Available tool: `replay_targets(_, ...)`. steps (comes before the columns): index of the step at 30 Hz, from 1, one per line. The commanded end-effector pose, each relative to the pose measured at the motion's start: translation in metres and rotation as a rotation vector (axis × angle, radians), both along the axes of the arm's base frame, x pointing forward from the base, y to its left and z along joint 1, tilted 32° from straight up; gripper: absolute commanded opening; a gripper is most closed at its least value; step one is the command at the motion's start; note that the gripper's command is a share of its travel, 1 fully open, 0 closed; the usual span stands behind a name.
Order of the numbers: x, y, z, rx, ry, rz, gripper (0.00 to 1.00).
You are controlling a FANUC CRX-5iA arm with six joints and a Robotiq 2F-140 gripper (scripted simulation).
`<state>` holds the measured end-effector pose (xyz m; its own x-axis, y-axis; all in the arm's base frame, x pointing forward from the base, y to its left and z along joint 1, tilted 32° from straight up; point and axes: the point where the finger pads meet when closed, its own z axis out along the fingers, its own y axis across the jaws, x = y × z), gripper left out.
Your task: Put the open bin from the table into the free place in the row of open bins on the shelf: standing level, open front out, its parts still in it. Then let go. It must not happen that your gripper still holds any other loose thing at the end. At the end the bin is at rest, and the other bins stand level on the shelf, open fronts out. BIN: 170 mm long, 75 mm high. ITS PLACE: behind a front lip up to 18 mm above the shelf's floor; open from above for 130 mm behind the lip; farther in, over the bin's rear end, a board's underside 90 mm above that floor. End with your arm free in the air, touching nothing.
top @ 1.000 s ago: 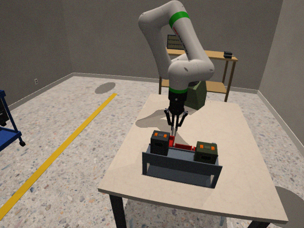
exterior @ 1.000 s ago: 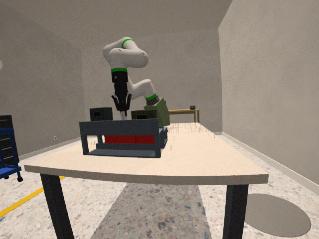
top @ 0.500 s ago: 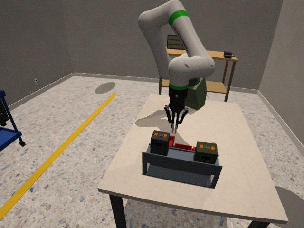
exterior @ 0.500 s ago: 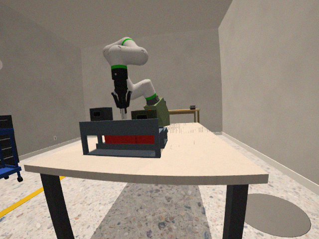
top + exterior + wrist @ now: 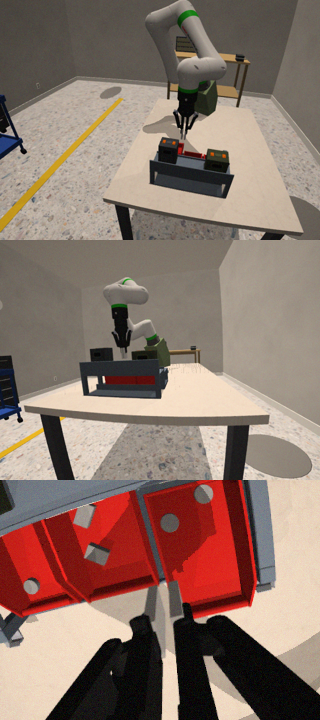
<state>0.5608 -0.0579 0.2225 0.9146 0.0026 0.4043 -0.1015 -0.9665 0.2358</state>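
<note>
I see three red bins (image 5: 200, 540) side by side in the shelf (image 5: 189, 173) on the bench (image 5: 248, 144), open fronts out, small parts inside; the row looks filled. My jaws hang just outside the right-hand bin's front, pressed nearly together, pinching nothing. I judge release done, but placing not yet.

A pale beige wooden table (image 5: 248, 144) on black legs carries a grey-blue metal shelf (image 5: 189, 173) near its front edge.
</note>
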Motion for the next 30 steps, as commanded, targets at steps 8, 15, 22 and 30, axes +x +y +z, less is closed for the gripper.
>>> replay_targets(8, -0.0002, 0.0003, 0.0007, 0.0, 0.0, 0.0, 0.0)
replay_targets(15, -0.0002, 0.0003, 0.0007, 0.0, 0.0, 0.0, 0.0)
replay_targets(22, -0.0002, 0.0003, 0.0007, 0.0, 0.0, 0.0, 0.0)
replay_targets(30, -0.0002, 0.0003, 0.0007, 0.0, 0.0, 0.0, 0.0)
